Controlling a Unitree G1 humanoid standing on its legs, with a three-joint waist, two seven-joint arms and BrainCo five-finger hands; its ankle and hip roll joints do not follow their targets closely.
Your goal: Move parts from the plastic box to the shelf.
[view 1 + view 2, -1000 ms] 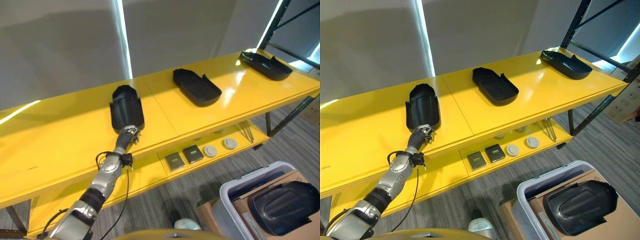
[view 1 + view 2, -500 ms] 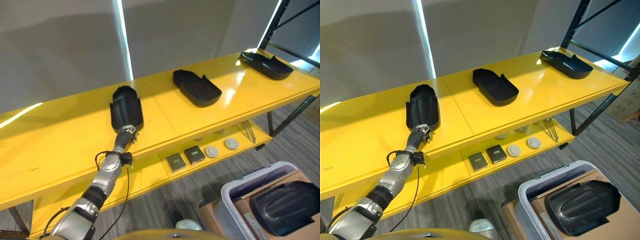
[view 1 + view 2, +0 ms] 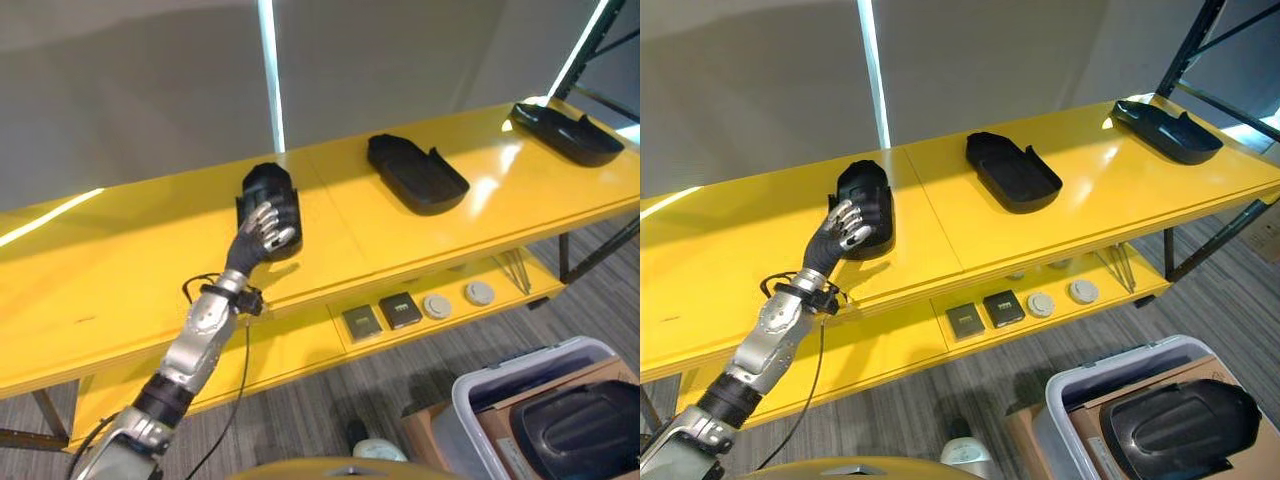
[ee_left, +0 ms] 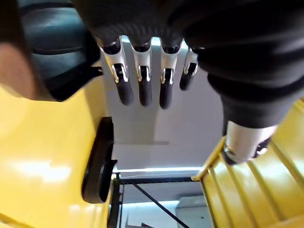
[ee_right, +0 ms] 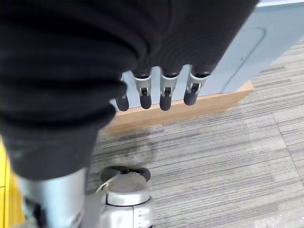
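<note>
Black moulded plastic, the nearest part (image 3: 268, 205) lies on the yellow shelf (image 3: 120, 270) towards its left half, close to the front edge. The left hand (image 3: 262, 233) is raised in front of the part's near end, palm turned sideways to the right. Its fingers (image 4: 139, 88) are straight and slightly spread, holding nothing, as the left wrist view shows; there the part sits off to one side of the fingers, apart from them, with no finger curled round it. From the head views the fingertips overlap the part's near edge, but whether they touch it cannot be told.

Further right on the same shelf surface lies a second black part (image 3: 418, 173), well apart from the first, and a third black part (image 3: 566, 133) rests near the shelf's right end. On the lower shelf level (image 3: 300, 345) sit two small dark square pieces (image 3: 381, 316) side by side and, just beside them, two pale round discs (image 3: 458, 300).

At the lower right on the grey carpeted floor (image 3: 940, 400) stands the plastic box (image 3: 1080, 385), pale-walled, with another black part (image 3: 1185, 425) lying in it on top of a cardboard piece (image 3: 1080, 415).

The right hand (image 5: 161, 92) hangs above the carpet in its wrist view, its fingers relaxed and straight, empty.
</note>
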